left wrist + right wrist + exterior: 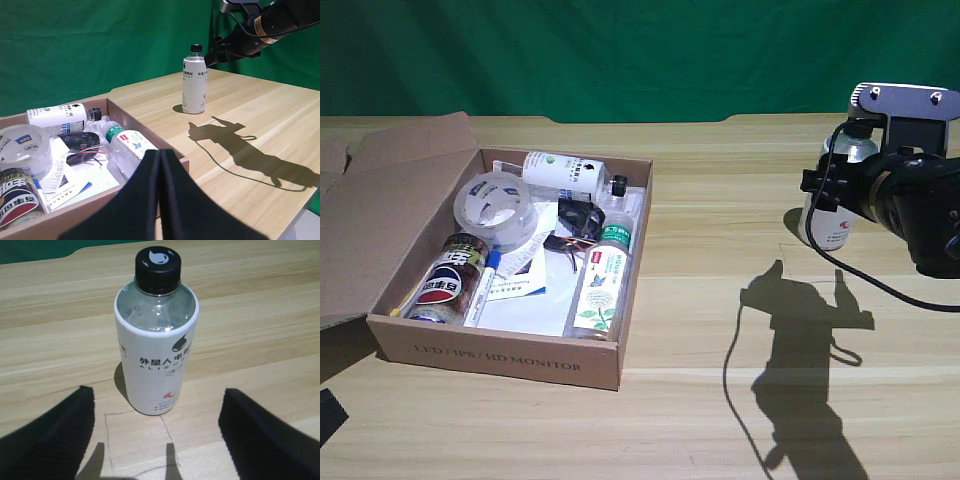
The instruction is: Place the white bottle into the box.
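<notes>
Box: the box (500, 365) sits at the exterior view's left on the table (720, 300), flaps open, already crowded with a smaller bottle, a tape roll, a can and papers.
Bottle: the white bottle (828, 225) stands upright on the table at the exterior view's right, well apart from the box, roughly at its 3 o'clock; long axis vertical, black cap up.
Claw: my right claw (155, 440) is spread wide, one dark finger (50, 440) on each side of the bottle (155, 347), neither touching it.
Bearing: in the right wrist view the bottle lies dead ahead at 12 o'clock, centred in the gap.
Judgement: I'd advance straight forward, then close on the body below the shoulder.
</notes>
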